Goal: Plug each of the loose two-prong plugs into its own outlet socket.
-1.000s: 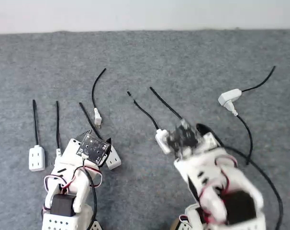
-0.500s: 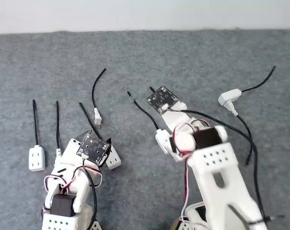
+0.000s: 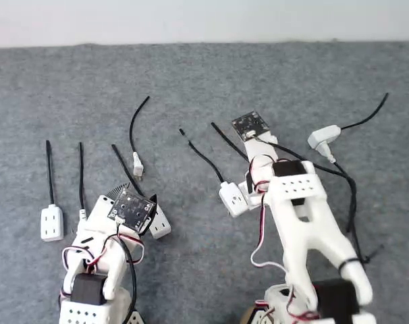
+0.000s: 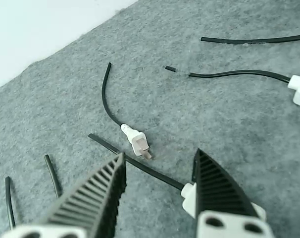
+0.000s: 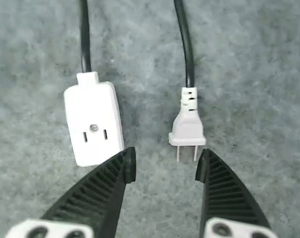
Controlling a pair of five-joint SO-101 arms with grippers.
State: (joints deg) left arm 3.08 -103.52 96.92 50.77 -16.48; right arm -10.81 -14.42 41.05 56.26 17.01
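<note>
Right tool was spread above the grey surface; socket and two-prong plug lay side by side, apart, just ahead of it. Left tool was also spread; second plug lay ahead, second socket beside one finger.
</note>
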